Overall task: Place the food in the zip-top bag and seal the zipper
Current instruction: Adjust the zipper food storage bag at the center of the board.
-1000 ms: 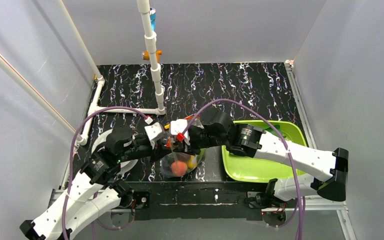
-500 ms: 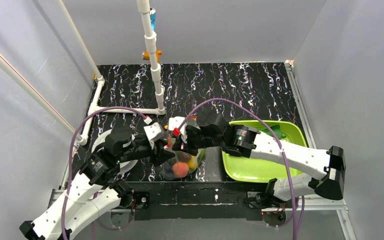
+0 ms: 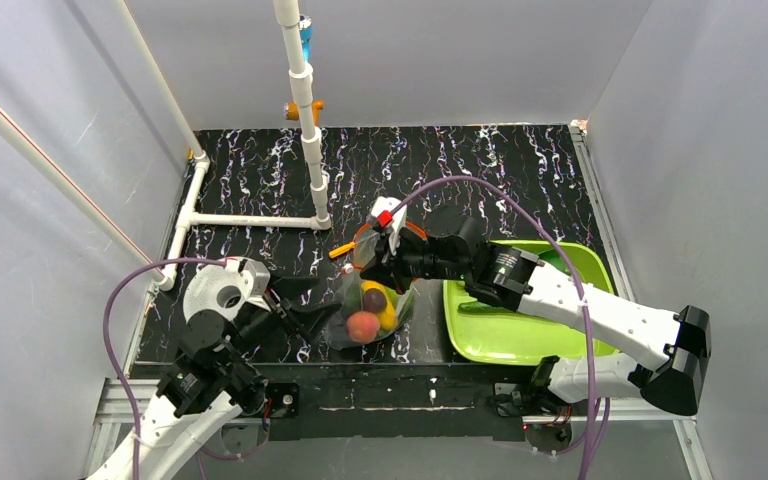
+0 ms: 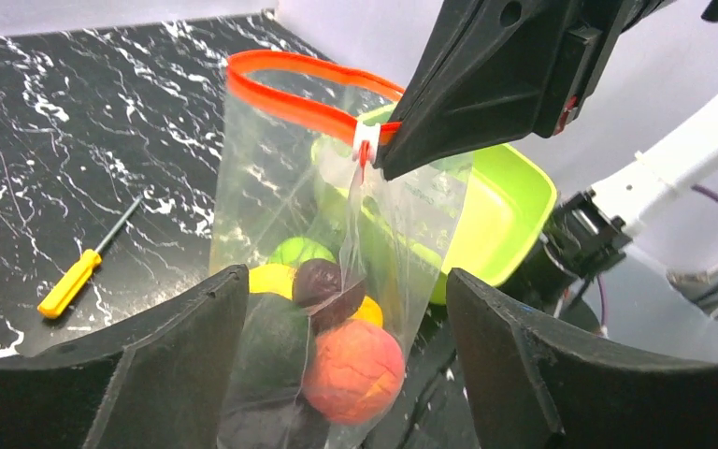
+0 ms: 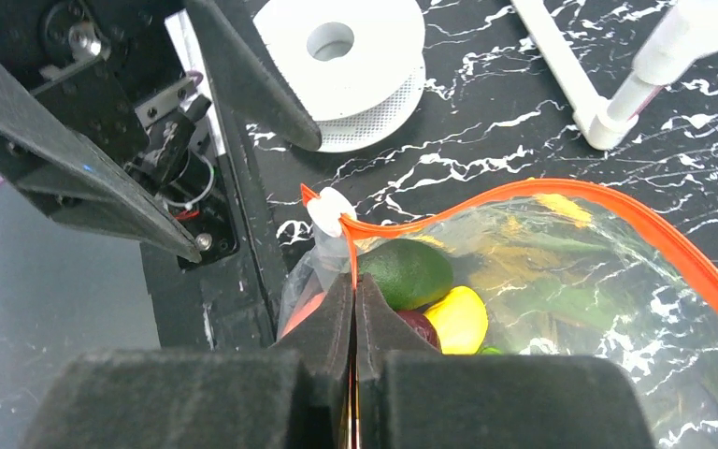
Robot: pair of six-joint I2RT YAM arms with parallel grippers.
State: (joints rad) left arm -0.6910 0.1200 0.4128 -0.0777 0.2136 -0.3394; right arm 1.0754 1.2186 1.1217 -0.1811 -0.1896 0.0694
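The left gripper point(image 4: 346, 281) is seen nearest, its jaws spread wide and closed on nothing; the lower part of the zip-top bag point(image 4: 271, 187) is framed between its two fingers, though whether either finger touches the plastic cannot be told. Inside the bag, at the bottom, a peach point(image 4: 355, 369) is seen in front; a plum point(image 4: 323, 281) and a yellow piece point(image 4: 271, 279) are stacked just above it; a green round one point(image 4: 299, 251) is tucked behind them; an avocado point(image 5: 411, 271) is made out from the right wrist view. The bag is held upright with its mouth open in a loop; the zipper point(image 4: 290, 103) is pinched at the near corner by the right gripper point(image 5: 353, 281), whose jaws are pressed tight on the strip just beside the white slider tab point(image 5: 330, 210). A green tray point(image 3: 560, 260) is set just right of the bag on the table point(image 3: 460, 170); a screwdriver point(image 4: 79, 276) is laid on the table just left of the bag; a white spool point(image 5: 346, 65) is placed by the left arm.
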